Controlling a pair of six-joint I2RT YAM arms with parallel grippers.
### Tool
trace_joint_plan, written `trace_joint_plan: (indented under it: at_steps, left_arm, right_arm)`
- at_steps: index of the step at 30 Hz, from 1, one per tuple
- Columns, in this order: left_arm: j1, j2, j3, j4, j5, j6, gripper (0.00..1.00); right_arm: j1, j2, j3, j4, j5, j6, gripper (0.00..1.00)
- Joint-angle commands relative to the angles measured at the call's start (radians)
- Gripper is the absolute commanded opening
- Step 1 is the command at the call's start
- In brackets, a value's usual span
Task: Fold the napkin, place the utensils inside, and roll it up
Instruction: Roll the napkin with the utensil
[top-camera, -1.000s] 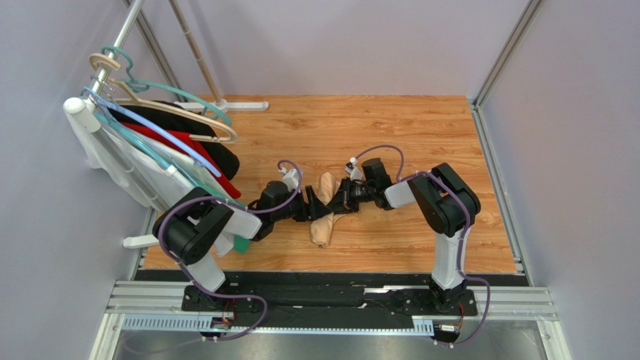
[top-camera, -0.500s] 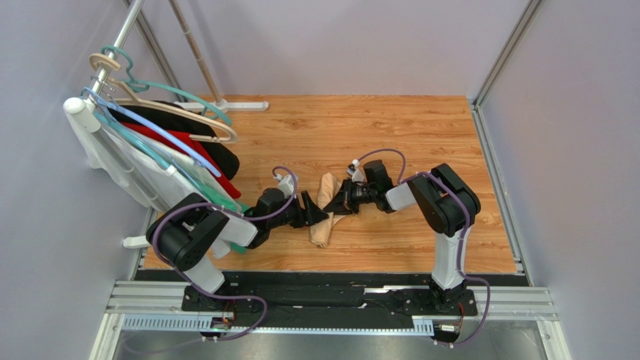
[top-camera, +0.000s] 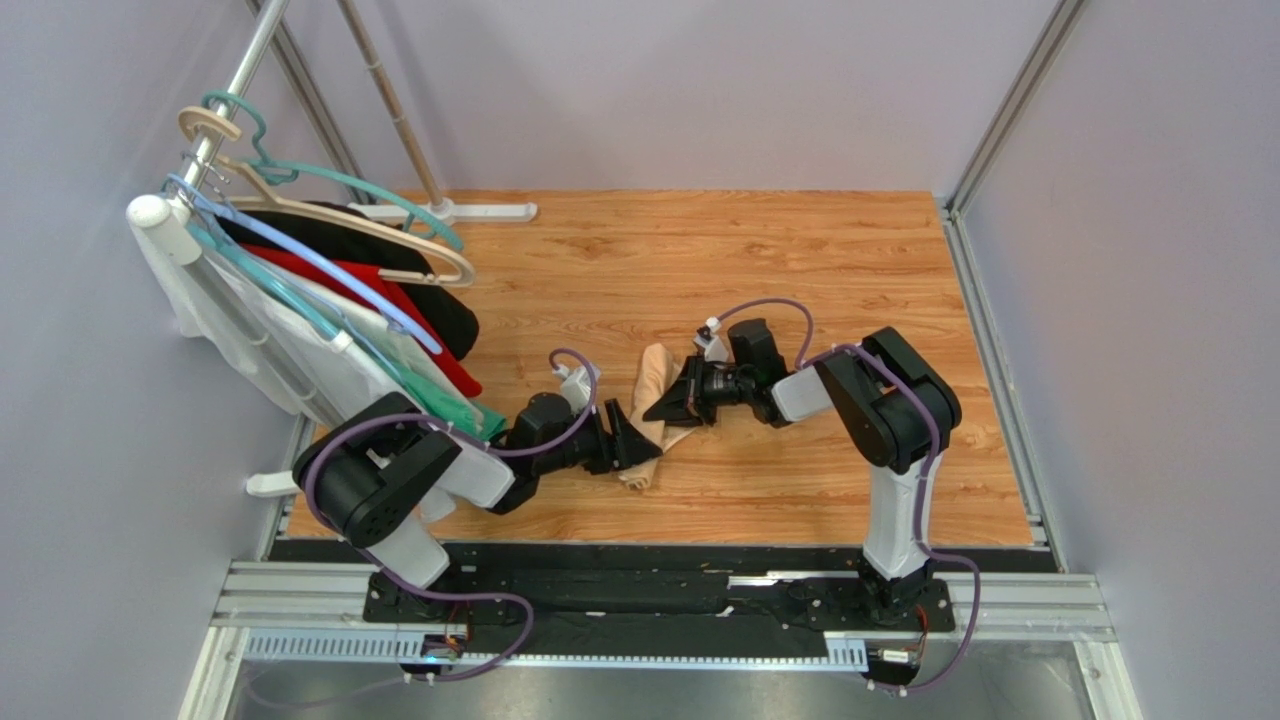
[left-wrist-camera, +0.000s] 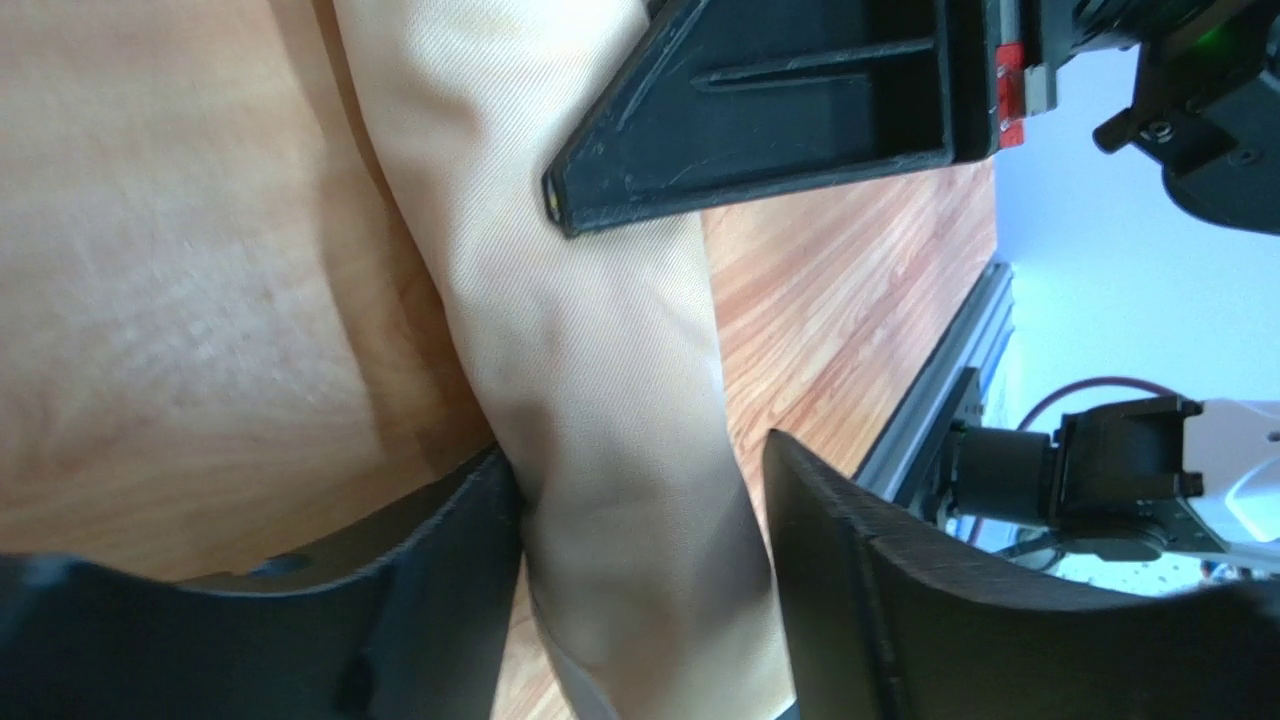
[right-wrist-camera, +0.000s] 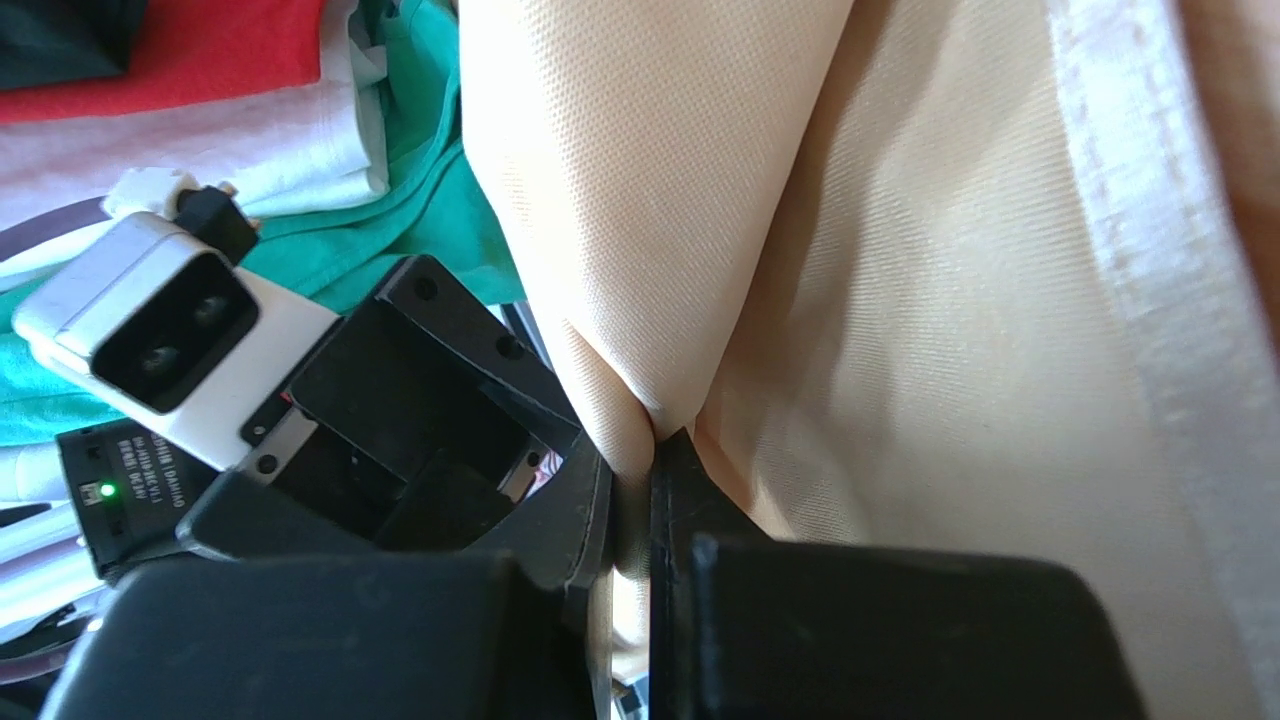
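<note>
While the crumpled peach-beige cloth napkin (top-camera: 652, 372) is lying in the middle of the wooden desk (top-camera: 781, 255), both grippers are on it.
The right gripper (right-wrist-camera: 649, 450) is pinching a fold, its jaws clamped together on the cloth; the left gripper (left-wrist-camera: 639, 503) is straddling the bundle nearer the front edge, jaws apart.

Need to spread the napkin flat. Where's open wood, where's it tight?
Widest bare wood: the table's far half, from the rack foot to the right rail. A smaller strip lies near-right, between the napkin and the right arm. Crowded: the middle, where left hand and right hand meet at the cloth, and the left edge under the hanging garments.
</note>
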Motion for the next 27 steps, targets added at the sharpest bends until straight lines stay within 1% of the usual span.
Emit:
trace_joint_plan:
  at_steps: [1, 2, 4, 5, 7, 8, 13, 14, 15, 16, 18, 21, 22, 23, 24, 25, 26, 27]
  left_arm:
    - [-0.022, -0.003, -0.045, -0.093, 0.005, -0.031, 0.61]
    - [-0.02, -0.024, -0.048, -0.104, -0.004, -0.031, 0.56]
    - [-0.02, -0.04, -0.051, -0.124, -0.013, -0.031, 0.51]
    - [-0.02, -0.047, -0.051, -0.132, -0.016, -0.031, 0.44]
    - [-0.02, -0.046, -0.045, -0.132, -0.015, -0.039, 0.38]
    - [-0.022, -0.038, -0.042, -0.132, -0.009, -0.039, 0.32]
    - [-0.022, -0.029, -0.033, -0.113, -0.001, -0.057, 0.29]
    - [-0.02, -0.033, -0.033, -0.109, 0.001, -0.059, 0.13]
    - [-0.022, -0.038, -0.033, -0.11, -0.001, -0.064, 0.05]
    - [-0.022, -0.041, -0.032, -0.11, -0.004, -0.065, 0.0]
    - [-0.022, -0.049, -0.03, -0.116, -0.004, -0.061, 0.0]
    - [-0.02, -0.063, -0.007, -0.196, -0.024, -0.041, 0.0]
    - [-0.022, -0.076, 0.002, -0.278, -0.033, -0.033, 0.0]
    - [-0.022, -0.086, 0.011, -0.322, -0.054, -0.016, 0.0]
    - [-0.022, -0.093, 0.031, -0.365, -0.07, -0.01, 0.0]
    - [-0.022, -0.112, 0.042, -0.445, -0.097, 0.001, 0.0]
    - [-0.022, -0.121, 0.051, -0.486, -0.111, 0.024, 0.0]
    - [-0.022, -0.129, 0.073, -0.526, -0.128, 0.036, 0.0]
  right_arm:
    - [-0.003, -0.047, 0.005, 0.054, -0.029, 0.019, 0.0]
    - [-0.003, -0.044, 0.004, 0.06, -0.029, 0.021, 0.0]
    - [-0.003, -0.041, -0.001, 0.065, -0.028, 0.022, 0.0]
    - [-0.003, -0.04, -0.004, 0.071, -0.029, 0.021, 0.0]
    - [-0.005, -0.04, -0.007, 0.073, -0.026, 0.024, 0.0]
    - [-0.003, -0.041, -0.01, 0.077, -0.026, 0.024, 0.0]
    - [-0.003, -0.041, -0.015, 0.083, -0.022, 0.024, 0.0]
    - [-0.005, -0.041, -0.016, 0.086, -0.019, 0.024, 0.0]
    - [-0.003, -0.037, -0.015, 0.086, -0.017, 0.022, 0.0]
    - [-0.003, -0.033, -0.013, 0.085, -0.017, 0.018, 0.0]
    - [-0.005, -0.026, -0.007, 0.077, -0.014, 0.004, 0.0]
    - [-0.003, -0.036, 0.005, -0.005, 0.012, -0.067, 0.0]
    - [-0.003, -0.044, 0.02, -0.083, 0.023, -0.093, 0.03]
    - [-0.005, -0.052, 0.03, -0.125, 0.047, -0.146, 0.07]
    - [-0.005, -0.062, 0.039, -0.168, 0.063, -0.177, 0.19]
    - [-0.005, -0.088, 0.056, -0.25, 0.081, -0.203, 0.25]
    - [-0.003, -0.105, 0.063, -0.295, 0.121, -0.261, 0.33]
    - [-0.005, -0.121, 0.076, -0.346, 0.147, -0.289, 0.36]
